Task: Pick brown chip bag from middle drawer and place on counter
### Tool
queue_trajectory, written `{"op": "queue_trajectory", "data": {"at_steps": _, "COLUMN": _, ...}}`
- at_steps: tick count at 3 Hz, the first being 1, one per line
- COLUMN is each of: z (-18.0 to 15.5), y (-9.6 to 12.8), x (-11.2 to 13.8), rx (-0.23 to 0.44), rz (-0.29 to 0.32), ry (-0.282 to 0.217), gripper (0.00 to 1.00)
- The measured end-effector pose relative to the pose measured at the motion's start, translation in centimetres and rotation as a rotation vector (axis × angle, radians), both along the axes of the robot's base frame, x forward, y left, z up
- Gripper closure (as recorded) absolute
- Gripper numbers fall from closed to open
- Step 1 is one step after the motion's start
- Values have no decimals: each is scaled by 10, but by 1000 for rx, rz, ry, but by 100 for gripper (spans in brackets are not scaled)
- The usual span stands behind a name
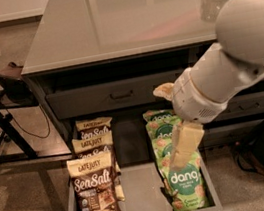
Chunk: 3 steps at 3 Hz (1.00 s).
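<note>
Claw (pixel 181 149) angled dwn over dang bags (pixel 186 189).

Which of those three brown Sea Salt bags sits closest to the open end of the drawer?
The front brown chip bag, its whole face showing; the two behind are partly covered. The gripper hangs over the green dang bags.

Cream gripper (pixel 180 154) over green "dang" bags (pixel 186 189) w/ white lettering. Left of it: dk-brown chip bag (pixel 95 192), cream top band, white "Sea Salt". Below it drawer (pixel 141 200) grey; beyond, counter (pixel 122 23) glossy grey.
</note>
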<state>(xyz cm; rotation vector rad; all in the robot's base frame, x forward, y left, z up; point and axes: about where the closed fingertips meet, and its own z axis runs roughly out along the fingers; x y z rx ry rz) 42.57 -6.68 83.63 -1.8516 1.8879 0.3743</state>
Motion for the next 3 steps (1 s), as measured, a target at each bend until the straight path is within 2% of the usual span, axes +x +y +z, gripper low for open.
{"op": "queue_trajectory", "data": {"at_steps": 2, "z": -89, "y": 67, "x": 31, "rx": 117, "rz": -44, "ry": 11, "gripper": 0}}
{"op": "queue_trajectory", "data": {"at_steps": 3, "z": -128, "y": 104, "x": 37, "rx": 121, "rz": -54, "ry": -17, "gripper": 0}}
